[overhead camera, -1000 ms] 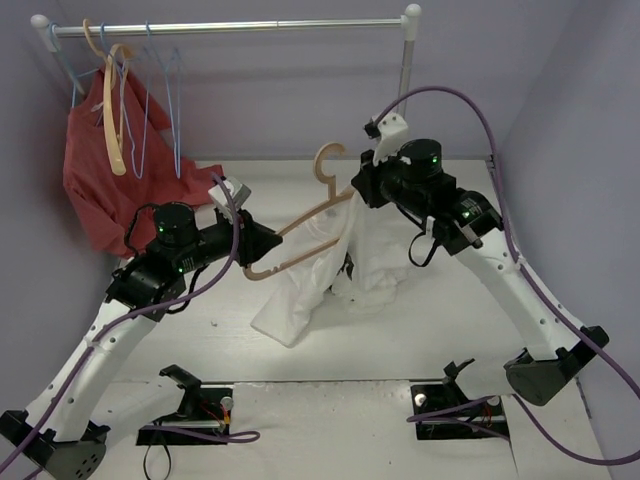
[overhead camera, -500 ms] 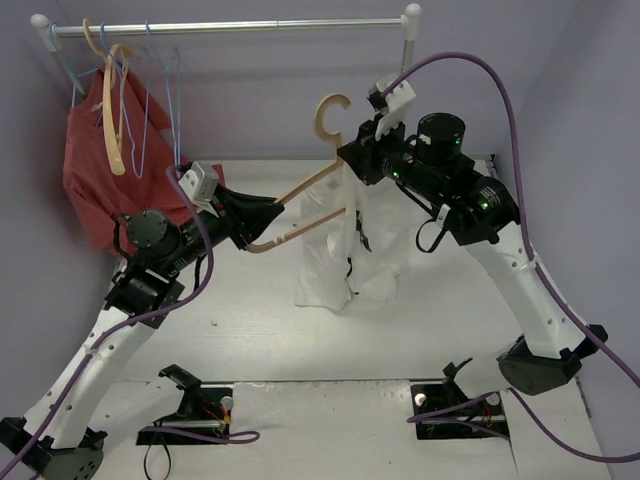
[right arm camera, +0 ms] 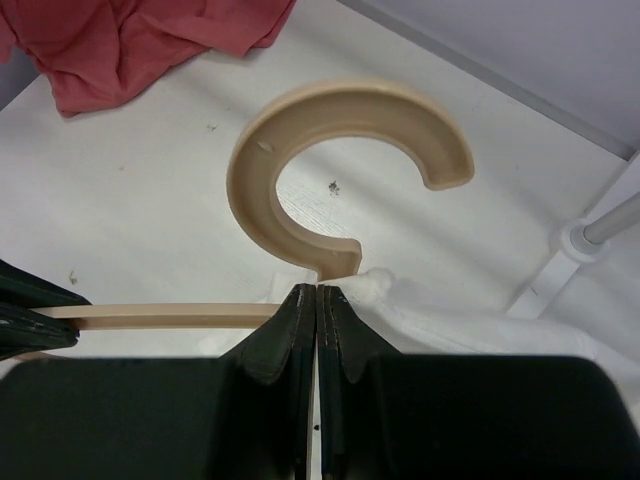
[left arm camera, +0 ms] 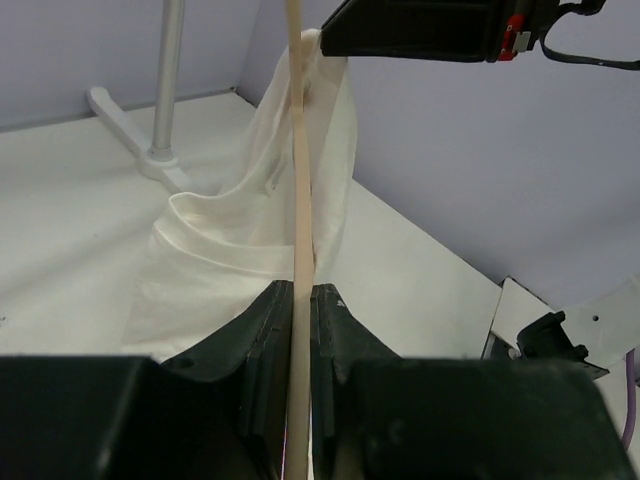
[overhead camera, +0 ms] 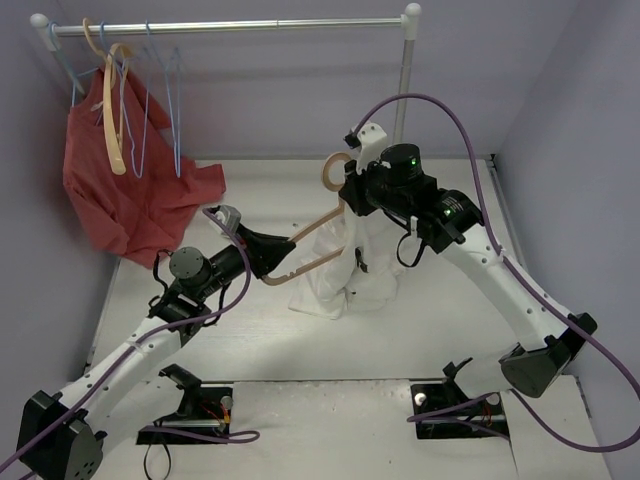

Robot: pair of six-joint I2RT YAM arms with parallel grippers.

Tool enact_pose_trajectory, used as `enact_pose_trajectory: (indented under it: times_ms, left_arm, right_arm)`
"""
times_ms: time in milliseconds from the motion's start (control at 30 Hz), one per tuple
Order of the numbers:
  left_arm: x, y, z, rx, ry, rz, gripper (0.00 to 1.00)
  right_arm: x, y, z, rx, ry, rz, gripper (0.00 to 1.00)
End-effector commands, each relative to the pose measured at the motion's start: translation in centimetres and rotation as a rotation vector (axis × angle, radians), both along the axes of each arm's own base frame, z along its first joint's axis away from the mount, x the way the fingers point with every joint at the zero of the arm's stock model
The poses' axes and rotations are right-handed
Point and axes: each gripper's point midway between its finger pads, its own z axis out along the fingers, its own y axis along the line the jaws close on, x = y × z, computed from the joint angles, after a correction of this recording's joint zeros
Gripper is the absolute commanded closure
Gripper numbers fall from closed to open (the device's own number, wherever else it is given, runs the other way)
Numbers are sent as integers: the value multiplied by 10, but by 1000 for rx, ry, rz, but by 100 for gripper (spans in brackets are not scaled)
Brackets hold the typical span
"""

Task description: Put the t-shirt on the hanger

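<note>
The tan wooden hanger [overhead camera: 318, 217] hangs in mid-air over the table, hook [overhead camera: 335, 170] uppermost. My left gripper [overhead camera: 283, 250] is shut on the hanger's lower left arm; in the left wrist view that arm [left arm camera: 300, 230] runs straight up from between the jaws. The white t-shirt [overhead camera: 362, 262] hangs in folds below the hanger's neck, its lower end resting on the table. My right gripper [overhead camera: 352, 197] is shut on the t-shirt's bunched top edge [right arm camera: 385, 285], just under the hook [right arm camera: 345, 110]. The hanger's right arm is hidden by cloth.
A clothes rack's rail [overhead camera: 230, 27] crosses the back, its post [overhead camera: 404, 85] behind my right arm. On its left end hang a red garment [overhead camera: 120, 190], blue wire hangers [overhead camera: 160, 100] and a cream hanger [overhead camera: 110, 115]. The rack's foot [left arm camera: 140, 140] lies beyond the t-shirt.
My right gripper rose with the hanger and t-shirt, then came back down. My left gripper swung right and lower, still on the hanger arm. The t-shirt now hangs more gathered.
</note>
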Motion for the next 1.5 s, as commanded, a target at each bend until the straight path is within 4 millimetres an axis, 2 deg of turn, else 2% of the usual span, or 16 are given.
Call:
enact_pose_trajectory:
  times_ms: [0,233,400,467,533,567,600,700,900,1000,1067,1233,1467]
  left_arm:
    - [-17,5,84,-165,-291,-12,100]
    - [-22,7,79,-165,-357,-14,100]
    - [-27,2,78,-167,-396,-56,100]
    - [-28,1,77,-167,-407,-66,100]
    - [-28,0,75,-160,-411,-71,100]
    - [-29,0,75,-161,-419,-72,100]
    - [-28,0,74,-162,-418,-72,100]
    - [-27,-1,73,-161,-425,-70,100]
    - [-25,-1,71,-165,-426,-63,100]
    - [-25,-1,70,-166,-426,-63,100]
    - [-24,-1,69,-162,-426,-61,100]
    - [-25,0,69,-160,-429,-61,100]
    - [-29,-1,76,-157,-449,-76,100]
  right_arm:
    - [-5,-1,48,110,-124,-7,100]
    - [-3,0,39,92,-105,-10,99]
    - [-1,4,33,70,-73,2,81]
    - [-1,4,40,75,-86,5,70]
    - [-3,2,50,78,-106,7,66]
    - [-3,1,53,73,-116,8,60]
    - [-3,-2,51,62,-105,4,57]
    - [-4,-10,65,24,-142,12,46]
    - [-4,-40,86,-16,-222,-11,42]
    - [-3,-59,90,-22,-236,-9,39]
    - [-5,-67,84,-53,-238,40,33]
    - [-7,-74,66,-188,-290,125,27]
    - [-12,-65,38,-318,-315,326,27]
